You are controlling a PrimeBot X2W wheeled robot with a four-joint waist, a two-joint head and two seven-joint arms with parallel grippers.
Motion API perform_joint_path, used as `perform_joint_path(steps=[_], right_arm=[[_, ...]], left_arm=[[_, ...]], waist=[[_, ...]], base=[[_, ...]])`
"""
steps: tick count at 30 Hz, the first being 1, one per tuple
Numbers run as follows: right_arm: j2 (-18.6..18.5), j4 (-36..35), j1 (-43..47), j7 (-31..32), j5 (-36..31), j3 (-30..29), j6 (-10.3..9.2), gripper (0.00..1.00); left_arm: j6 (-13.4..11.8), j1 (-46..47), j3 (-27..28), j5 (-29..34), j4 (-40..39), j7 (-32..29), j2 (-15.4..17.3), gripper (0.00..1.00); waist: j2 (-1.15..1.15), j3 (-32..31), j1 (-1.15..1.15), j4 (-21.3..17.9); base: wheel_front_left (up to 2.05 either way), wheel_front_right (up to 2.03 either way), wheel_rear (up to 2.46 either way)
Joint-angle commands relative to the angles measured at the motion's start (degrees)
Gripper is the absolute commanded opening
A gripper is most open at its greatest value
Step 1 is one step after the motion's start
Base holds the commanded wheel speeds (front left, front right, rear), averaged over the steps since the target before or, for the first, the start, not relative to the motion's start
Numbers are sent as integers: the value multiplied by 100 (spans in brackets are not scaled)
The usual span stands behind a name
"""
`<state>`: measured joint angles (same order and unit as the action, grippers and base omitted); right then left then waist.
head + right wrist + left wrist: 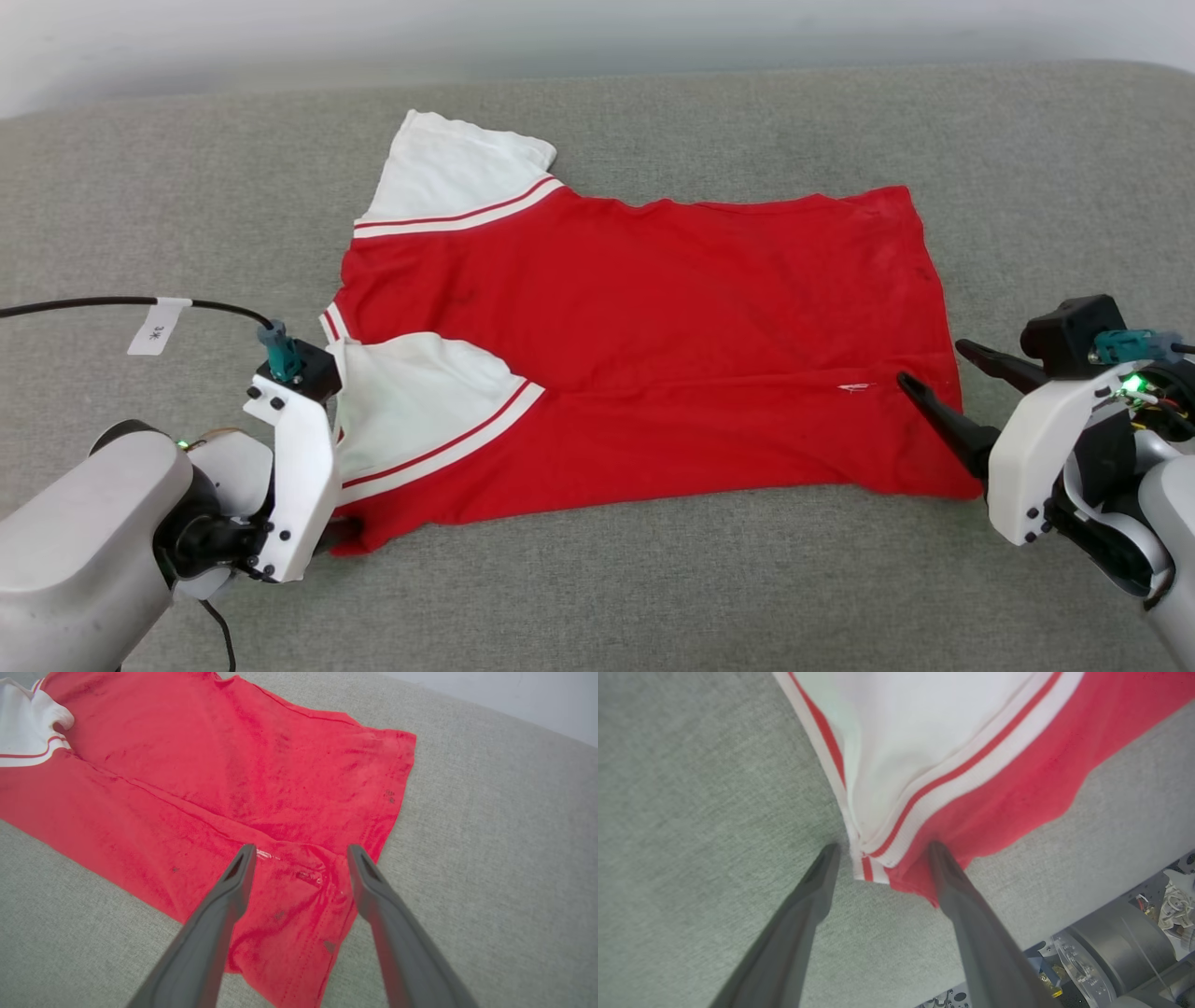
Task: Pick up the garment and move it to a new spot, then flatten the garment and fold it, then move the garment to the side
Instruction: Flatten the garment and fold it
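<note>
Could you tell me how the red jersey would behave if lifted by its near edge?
Probably floppy: the garment lies flat with creases, so it should drape and sag. Likely light, being thin; the folded near sleeve may flop open.

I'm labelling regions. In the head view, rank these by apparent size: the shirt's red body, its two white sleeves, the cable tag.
1. Red body.
2. Far sleeve and near sleeve: these look alike, and the near one is closer to the camera, so they are unranked.
3. Cable tag.
</note>
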<state>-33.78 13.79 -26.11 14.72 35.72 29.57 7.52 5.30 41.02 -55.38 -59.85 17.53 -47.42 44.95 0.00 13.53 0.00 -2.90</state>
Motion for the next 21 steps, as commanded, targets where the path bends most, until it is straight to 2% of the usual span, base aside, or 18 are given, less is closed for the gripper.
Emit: perform_joint_path(steps=[1,4,5,6,9,14,17,21], right_arm=[[47,19,-98,8,-19,24,-7,100],[74,58,-169,14,1,75,-7,100],[77,72,-195,19,8,92,-7,100],[67,85,-223,29,13,104,-7,100],[-22,74,-357,79,38,176,-7,100],[-380,-76,-742,375,15,380,-7,100],[-692,-220,-1035,834,142,600,-7,100],[-1119,-365,-1449,1755,544,993,-7,100]], left_arm=[[-2,-125,-51,-44,77,-51,-35,100],[20,-202,-179,7,257,-75,-129,100],[41,-229,-212,-19,302,-95,-166,45],[57,-233,-238,-21,338,-95,-203,0],[101,-203,-289,-20,380,-70,-274,0],[172,-14,-301,51,289,66,-226,0],[183,90,-308,80,171,159,-140,0],[201,180,-339,102,-57,218,-25,0]], waist=[[0,41,0,-43],[0,82,0,-82],[0,84,0,-89],[0,82,0,-91],[0,11,0,-72],[0,-205,0,-1],[0,-310,0,40],[0,-351,0,113]], base=[[0,0,0],[0,0,0],[0,0,0],[0,0,0],[0,0,0],[0,0,0],[0,0,0],[0,0,0]])
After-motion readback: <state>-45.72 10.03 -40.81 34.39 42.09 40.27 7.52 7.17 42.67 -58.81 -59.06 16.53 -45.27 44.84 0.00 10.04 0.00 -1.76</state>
